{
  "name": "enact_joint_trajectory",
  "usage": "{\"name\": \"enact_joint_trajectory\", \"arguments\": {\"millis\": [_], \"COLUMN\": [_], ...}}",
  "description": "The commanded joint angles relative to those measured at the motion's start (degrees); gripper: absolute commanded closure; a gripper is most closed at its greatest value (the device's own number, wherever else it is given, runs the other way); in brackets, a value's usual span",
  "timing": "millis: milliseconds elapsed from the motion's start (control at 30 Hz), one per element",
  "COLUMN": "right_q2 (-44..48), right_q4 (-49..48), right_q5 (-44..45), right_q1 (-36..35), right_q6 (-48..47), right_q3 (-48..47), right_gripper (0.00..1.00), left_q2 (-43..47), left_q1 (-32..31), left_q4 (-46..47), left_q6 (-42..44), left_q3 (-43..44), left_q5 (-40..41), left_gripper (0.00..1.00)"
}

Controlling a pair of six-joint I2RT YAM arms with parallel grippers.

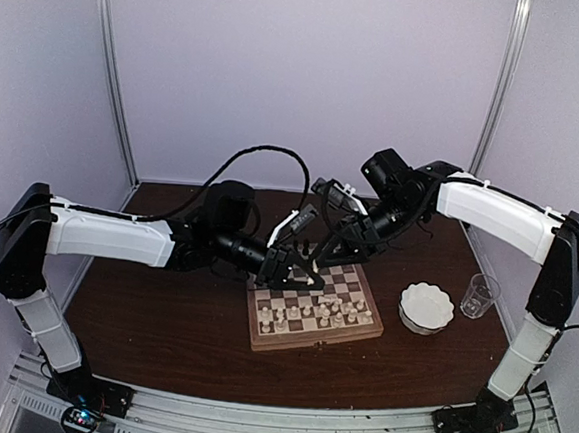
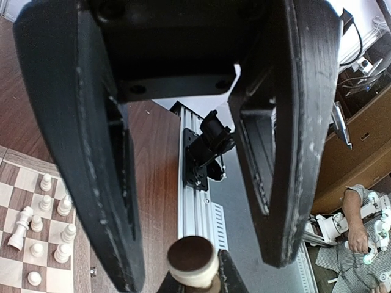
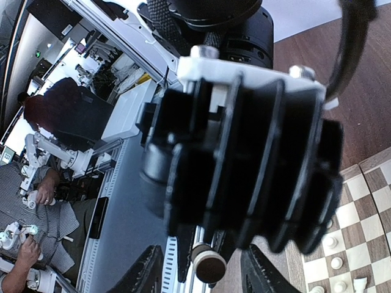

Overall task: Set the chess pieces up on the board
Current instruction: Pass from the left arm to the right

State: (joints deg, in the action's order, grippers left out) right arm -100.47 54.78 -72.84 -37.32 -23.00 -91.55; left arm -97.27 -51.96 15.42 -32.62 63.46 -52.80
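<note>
Right wrist view is showing the left end effector [image 2: 204, 267] clenching a cream piece [image 3: 209, 264] between the spread fingers [image 3: 145, 273] of the right end effector [image 3: 206, 274]. Both are hovering above the board.

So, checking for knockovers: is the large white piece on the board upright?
Tipped: the large white piece lies slanted beside upright white pieces.

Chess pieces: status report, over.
Left tool shut on cream piece, right tool open around it. Other cream pieces on board, one toppled. Nothing in the way.
</note>
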Motion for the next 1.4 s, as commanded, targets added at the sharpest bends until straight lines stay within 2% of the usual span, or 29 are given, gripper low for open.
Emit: {"name": "enact_joint_trajectory", "arguments": {"millis": [0, 367, 500, 600, 667, 800, 933, 1000, 1167, 1267, 1367], "right_q2": [-0.25, -0.45, 0.26, 1.21, 2.25, 3.44, 4.02, 4.25, 5.48, 6.20, 6.73], "right_q4": [-1.39, -2.79, -7.15, -17.31, -28.28, -47.81, -59.09, -60.47, -60.81, -60.76, -60.87], "right_q5": [-0.73, -1.79, -1.48, -3.63, -4.17, -5.31, -5.10, -5.14, -4.95, -4.81, -4.76], "right_q1": [-0.47, -0.47, -0.12, 1.85, 3.96, 6.89, 8.20, 8.31, 8.41, 8.47, 8.47], "right_q6": [0.51, 1.56, 6.11, 15.80, 24.84, 41.67, 51.56, 52.59, 52.54, 52.20, 51.94], "right_q3": [0.67, 1.23, 2.67, 5.27, 7.92, 13.53, 16.94, 17.42, 18.33, 18.93, 19.49], "right_gripper": [0.56, 0.80, 0.86, 0.88, 0.87, 0.87, 0.88, 0.88, 0.88, 0.88, 0.88], "left_q2": [2.02, 2.12, 3.71, 6.65, 8.77, 9.62, 2.75, -1.66, -6.67, -6.44, -5.56], "left_q1": [-0.01, 0.01, -0.03, -0.76, -2.30, -7.46, -11.22, -12.67, -14.27, -14.38, -14.18], "left_q4": [3.34, 3.69, 2.69, 4.09, 9.08, 32.72, 58.39, 65.12, 65.53, 65.54, 65.53], "left_q6": [0.98, 1.07, 2.37, 4.53, 5.69, 3.07, -0.41, -1.84, -4.81, -6.46, -5.48], "left_q3": [0.53, 0.26, -1.14, -4.25, -7.91, -20.22, -25.40, -24.52, -19.18, -19.81, -20.16], "left_q5": [1.09, 2.32, 8.08, 14.72, 20.71, 38.10, 52.78, 57.06, 59.94, 66.32, 67.90], "left_gripper": [0.94, 0.93, 0.72, 0.62, 0.59, 0.52, 0.48, 0.46, 0.45, 0.45, 0.45]}}
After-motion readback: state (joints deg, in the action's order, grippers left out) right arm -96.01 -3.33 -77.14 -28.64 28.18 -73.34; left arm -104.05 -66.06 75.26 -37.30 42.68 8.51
